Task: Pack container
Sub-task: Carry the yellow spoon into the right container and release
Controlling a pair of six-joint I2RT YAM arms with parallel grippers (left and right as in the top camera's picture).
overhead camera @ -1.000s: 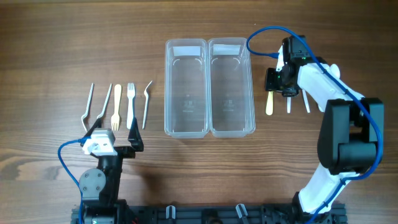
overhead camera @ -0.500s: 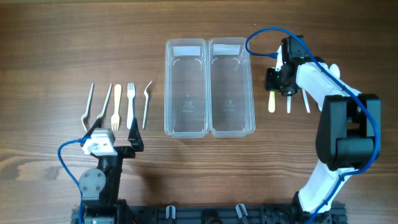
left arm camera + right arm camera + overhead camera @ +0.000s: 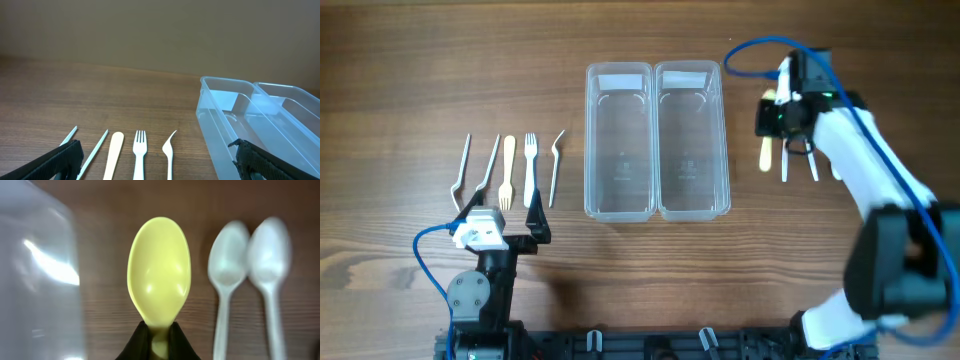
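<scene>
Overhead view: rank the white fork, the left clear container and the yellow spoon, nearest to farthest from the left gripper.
1. white fork, just ahead of the left gripper, on the table's left side.
2. left clear container, mid-table.
3. yellow spoon, far right side.

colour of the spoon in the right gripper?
Pale yellow plastic spoon, pinched at its neck by the right gripper; clearest in the right wrist view.
</scene>
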